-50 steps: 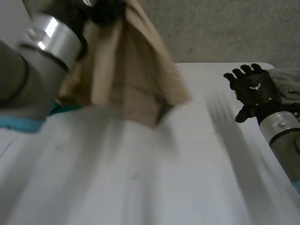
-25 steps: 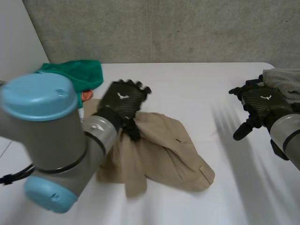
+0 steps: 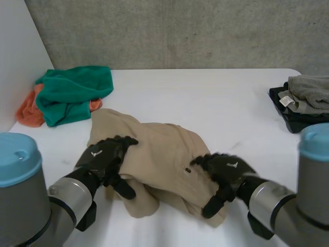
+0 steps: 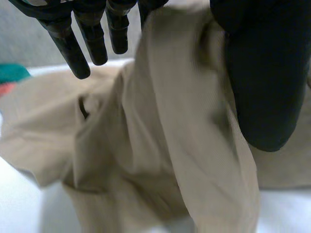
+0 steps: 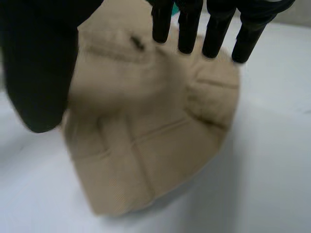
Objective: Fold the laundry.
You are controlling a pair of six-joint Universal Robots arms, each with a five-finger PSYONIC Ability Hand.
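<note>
Looking down, I see the tan cloth (image 3: 159, 154) in a lumpy heap in the middle of the surface (image 3: 205, 98). My left hand (image 3: 103, 157) is still moving just above its near left edge and my right hand (image 3: 226, 172) is on its near right corner. The fingers of both are loose and hold nothing. If I fold now, the lumps may get trapped inside. Half a second ago my right hand was far off to the side.
</note>
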